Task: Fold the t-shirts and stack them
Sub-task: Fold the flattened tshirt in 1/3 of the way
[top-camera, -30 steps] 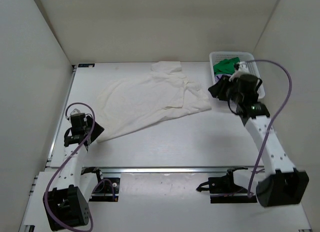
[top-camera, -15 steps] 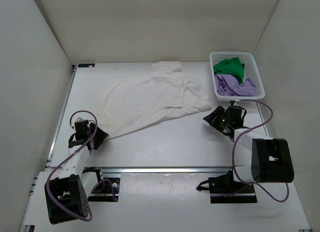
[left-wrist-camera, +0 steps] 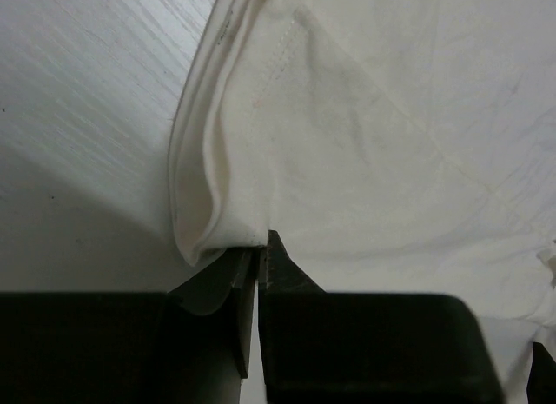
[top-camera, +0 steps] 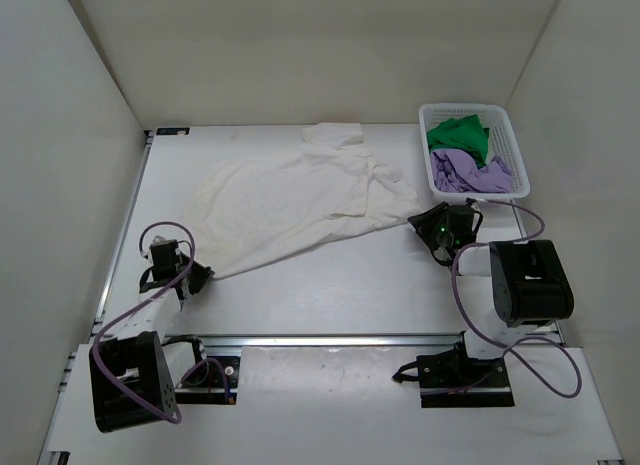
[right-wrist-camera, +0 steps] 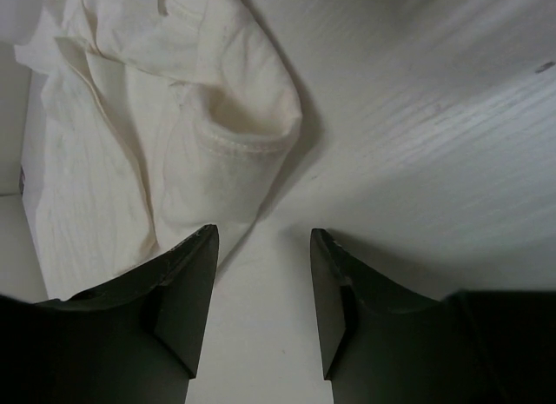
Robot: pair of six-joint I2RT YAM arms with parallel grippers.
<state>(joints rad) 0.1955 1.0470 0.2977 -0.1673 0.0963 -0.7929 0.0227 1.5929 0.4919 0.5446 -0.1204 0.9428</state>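
The cream-white t-shirt (top-camera: 290, 200) lies spread and rumpled across the middle of the table. My left gripper (top-camera: 197, 275) is low at its near-left corner. In the left wrist view the left gripper (left-wrist-camera: 261, 241) has its jaws pressed together on the folded hem of the shirt (left-wrist-camera: 373, 117). My right gripper (top-camera: 425, 228) is open just off the shirt's right edge. In the right wrist view the right gripper (right-wrist-camera: 263, 233) holds nothing. Bare table lies between its fingers and a sleeve of the shirt (right-wrist-camera: 234, 152) lies just ahead. The green (top-camera: 458, 133) and lavender (top-camera: 465, 172) t-shirts lie bunched in the basket.
The white lattice basket (top-camera: 460, 107) stands at the back right corner. White walls close in the table on the left, back and right. Both arms are folded low, and a metal rail (top-camera: 330, 338) runs along the near edge.
My left gripper has closed on the shirt's near-left hem. The right arm has come down from the basket to the table and moved up to the shirt's right edge.
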